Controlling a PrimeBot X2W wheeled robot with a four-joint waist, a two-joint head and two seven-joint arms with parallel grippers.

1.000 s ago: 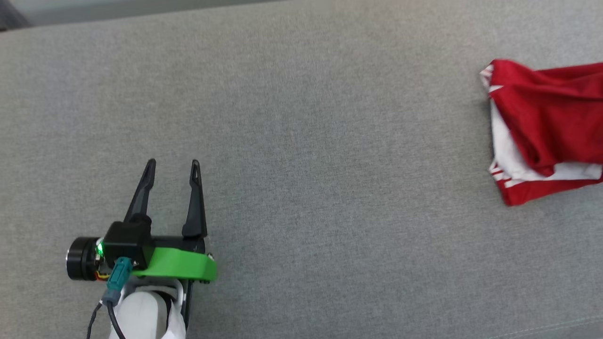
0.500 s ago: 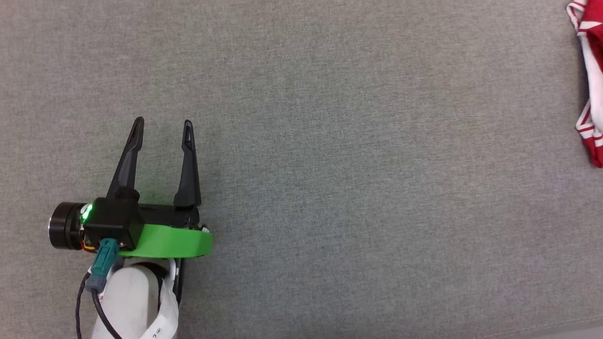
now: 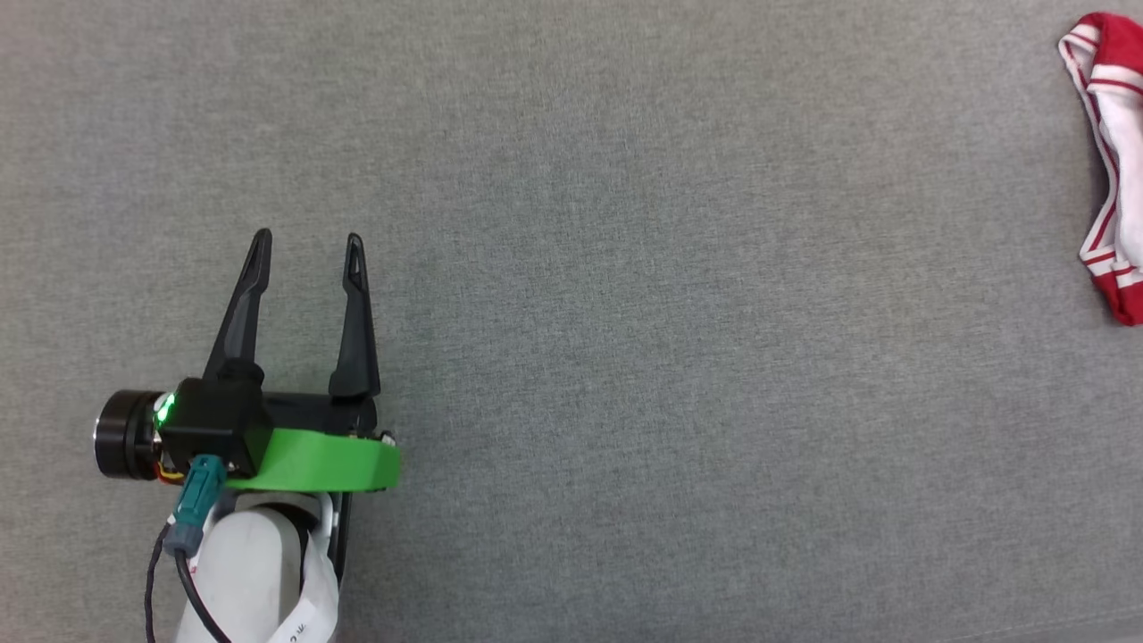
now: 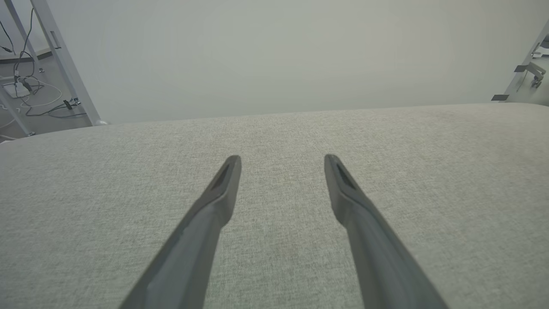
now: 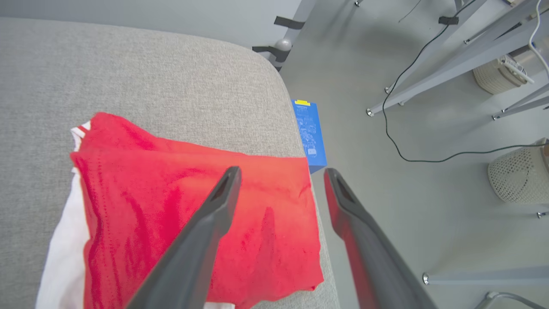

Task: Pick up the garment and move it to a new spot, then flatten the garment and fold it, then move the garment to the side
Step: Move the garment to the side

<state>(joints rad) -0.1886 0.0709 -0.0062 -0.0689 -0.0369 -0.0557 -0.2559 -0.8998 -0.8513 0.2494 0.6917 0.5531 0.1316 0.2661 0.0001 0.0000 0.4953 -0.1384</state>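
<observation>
The garment (image 5: 141, 201), red with a white sleeve part and striped trim, lies folded near the right edge of the grey padded surface (image 5: 150, 73). Its left edge (image 3: 1107, 170) shows at the far right of the head view. Letters and number are hidden. My right gripper (image 5: 281, 171) hangs open above the garment's right end and the surface edge, nothing between its fingers. My left gripper (image 3: 306, 239) stands open over bare grey surface (image 3: 625, 313) at the lower left, far from the garment, and is empty (image 4: 281, 159).
Beyond the surface's right edge lies grey floor with a blue box (image 5: 309, 133), metal frame legs (image 5: 429, 68), a black cable (image 5: 411, 141) and perforated baskets (image 5: 521, 176). In the left wrist view, a metal frame with cables (image 4: 38, 64) stands at the far left.
The head camera has swung, so the garment has slid from well in view to the far right border. The left gripper stays open, placed alike in the last two frames.
</observation>
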